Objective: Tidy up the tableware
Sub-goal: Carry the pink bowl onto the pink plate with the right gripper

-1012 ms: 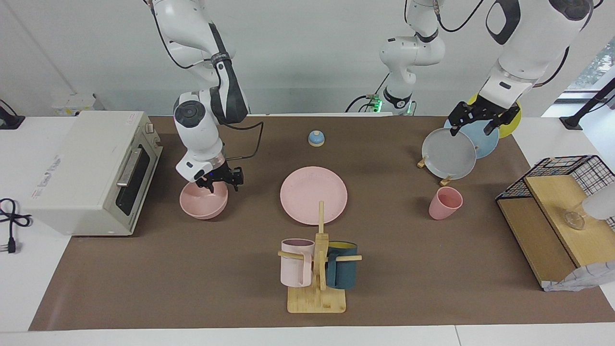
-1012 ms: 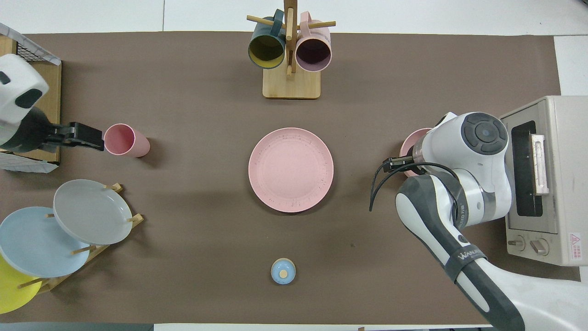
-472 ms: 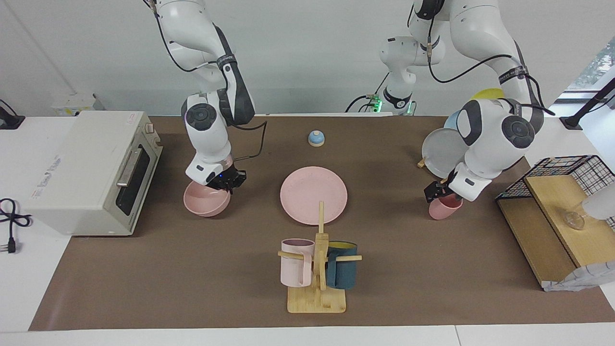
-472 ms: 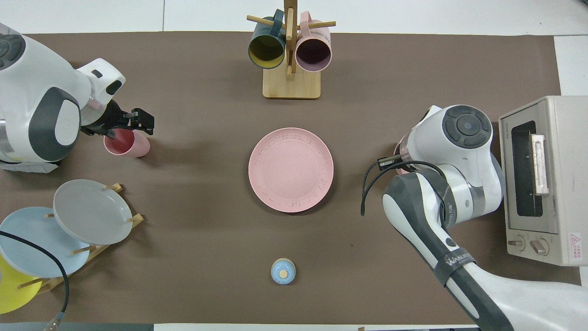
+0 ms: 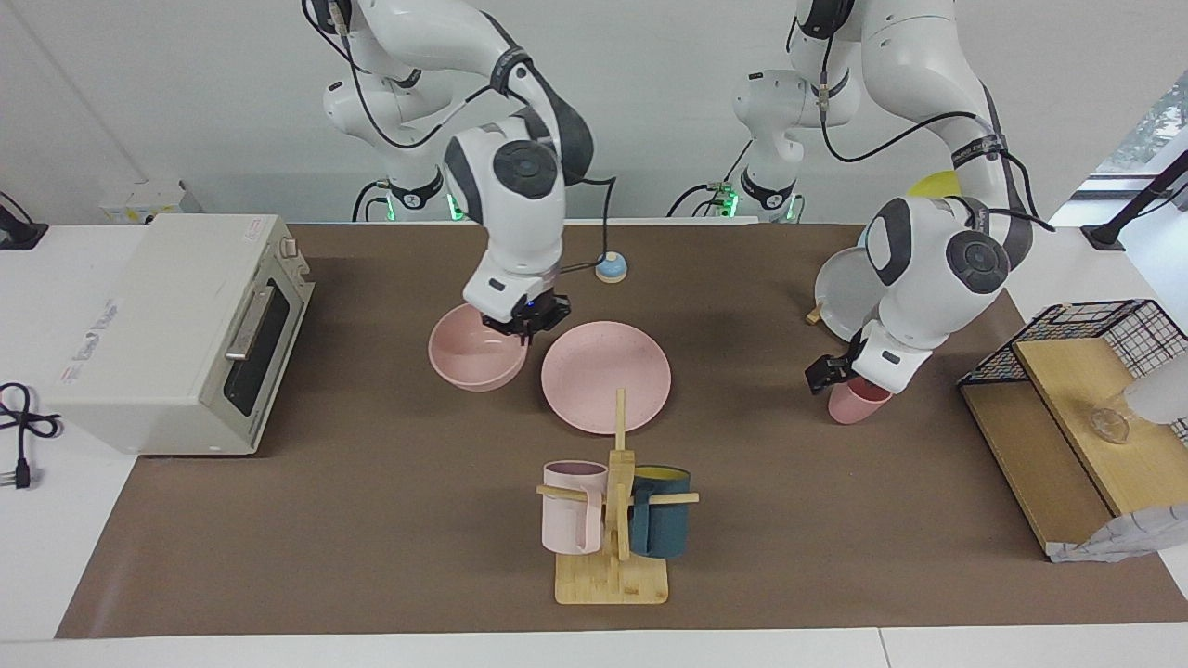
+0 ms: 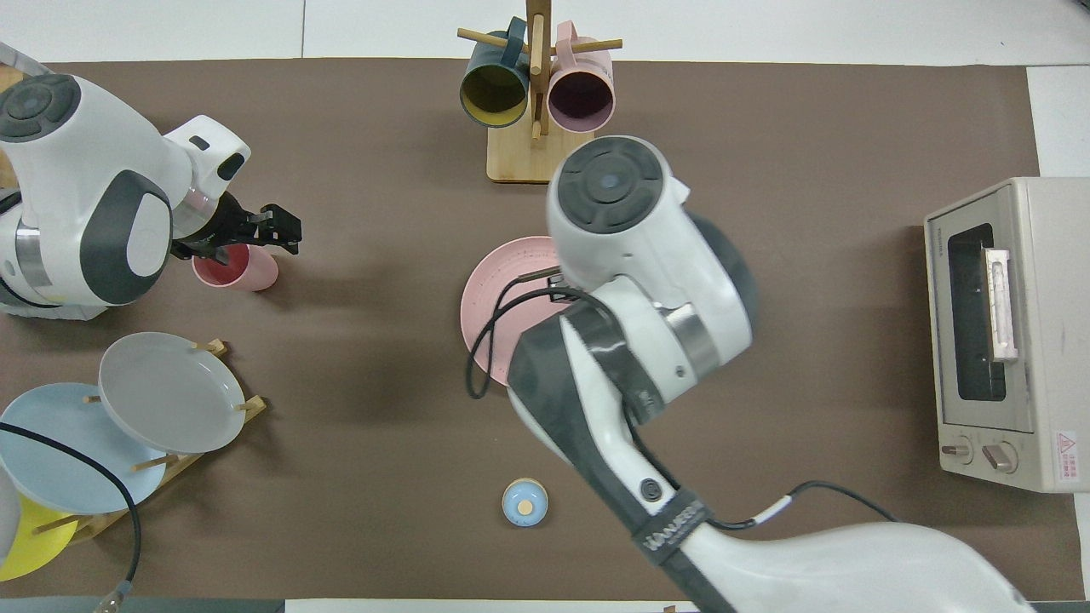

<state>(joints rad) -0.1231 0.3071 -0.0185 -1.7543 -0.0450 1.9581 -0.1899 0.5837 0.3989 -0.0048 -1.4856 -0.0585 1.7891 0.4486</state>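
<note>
Brown mat [image 5: 371, 520] over white table [image 5: 37, 575], pale wall

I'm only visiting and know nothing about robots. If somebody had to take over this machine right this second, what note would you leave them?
Right hand: closed on the rim of the pink bowl, which is beside the pink plate, on the toaster oven side.
Left hand: down at the pink cup, a finger showing past its rim; whether it grips the cup I cannot tell.
Done: bowl brought up to the plate.
Left: bowl is not yet on the plate, and the cup stands apart near the plate rack. Gathering both onto the plate looks like the likely next step.
</note>
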